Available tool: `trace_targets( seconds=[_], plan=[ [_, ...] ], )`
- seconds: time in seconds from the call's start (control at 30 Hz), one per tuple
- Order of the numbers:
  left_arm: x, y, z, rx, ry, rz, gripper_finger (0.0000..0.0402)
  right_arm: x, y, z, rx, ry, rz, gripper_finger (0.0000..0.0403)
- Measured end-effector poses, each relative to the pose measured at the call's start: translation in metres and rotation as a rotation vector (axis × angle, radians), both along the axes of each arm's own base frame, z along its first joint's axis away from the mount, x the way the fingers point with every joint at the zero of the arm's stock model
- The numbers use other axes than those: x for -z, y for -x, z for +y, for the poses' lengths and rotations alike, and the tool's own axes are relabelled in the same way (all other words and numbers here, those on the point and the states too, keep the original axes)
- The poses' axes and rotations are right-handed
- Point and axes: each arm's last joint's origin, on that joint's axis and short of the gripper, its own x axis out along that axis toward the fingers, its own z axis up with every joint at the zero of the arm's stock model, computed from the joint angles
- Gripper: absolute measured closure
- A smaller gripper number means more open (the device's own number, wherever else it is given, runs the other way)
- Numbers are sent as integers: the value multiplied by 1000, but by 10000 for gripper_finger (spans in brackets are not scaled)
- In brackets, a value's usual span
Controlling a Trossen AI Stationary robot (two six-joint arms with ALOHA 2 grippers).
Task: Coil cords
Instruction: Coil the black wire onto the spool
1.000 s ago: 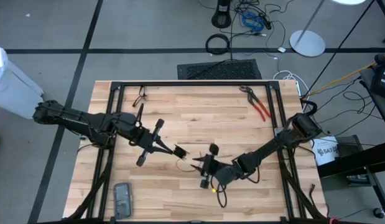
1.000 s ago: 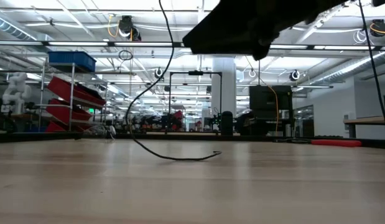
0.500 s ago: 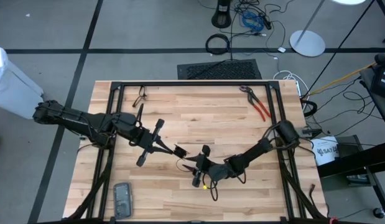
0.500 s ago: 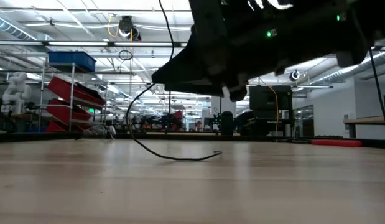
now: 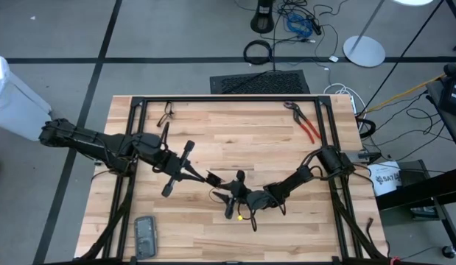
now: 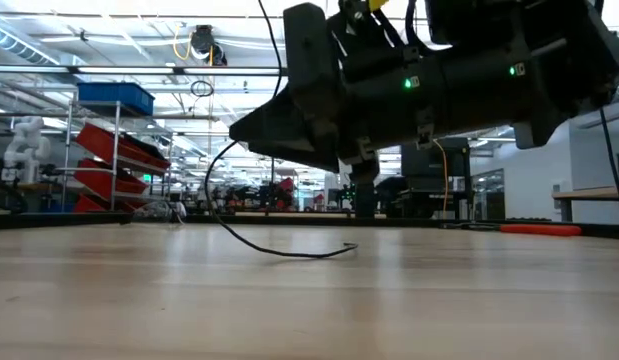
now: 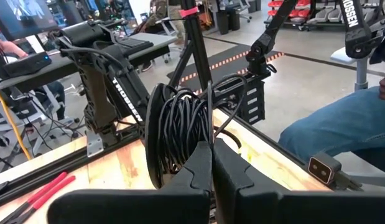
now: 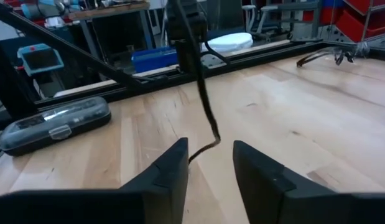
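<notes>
The black cord is partly wound into a coil (image 7: 178, 127), and my left gripper (image 5: 214, 179) holds that coil above the table's middle. One strand (image 8: 202, 93) hangs from the coil to the wood. Its loose end (image 6: 347, 246) lies flat on the table. My right gripper (image 8: 211, 147) stands open and low over the table, just right of the left one. Its two fingers are on either side of the strand's lowest part. I cannot tell whether they touch it. My left gripper pinches the thin rim of the black spool that the cord is wound on between its two shut fingers. The fingers point nearly level toward the table's right. The coil is lifted clear, and one slack strand trails from it down to the table.
Red-handled pliers (image 5: 309, 126) lie at the far right. A pair of glasses (image 5: 166, 115) lies at the far left. A dark case (image 5: 144, 235) sits at the near left. Black frame rails (image 5: 228, 99) border the table.
My right gripper has come down close to the table and moved left toward the hanging strand, tipping and rolling as it went. The cord's end has stayed on the wood.
</notes>
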Motion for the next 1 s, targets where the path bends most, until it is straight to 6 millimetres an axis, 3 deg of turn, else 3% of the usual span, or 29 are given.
trace_targets(
  seconds=[0.53, 0.8, 1.0],
  plan=[
    [0, 0, 0, 0, -1, -2, 400, -11, -9, -2, -66, 17, -47, 397],
    [0, 0, 0, 0, -1, -1, 400, -6, -8, 0, -69, 13, -2, 394],
    [0, 0, 0, 0, -1, -1, 400, -4, -7, 2, -72, 10, 13, 352]
  ],
)
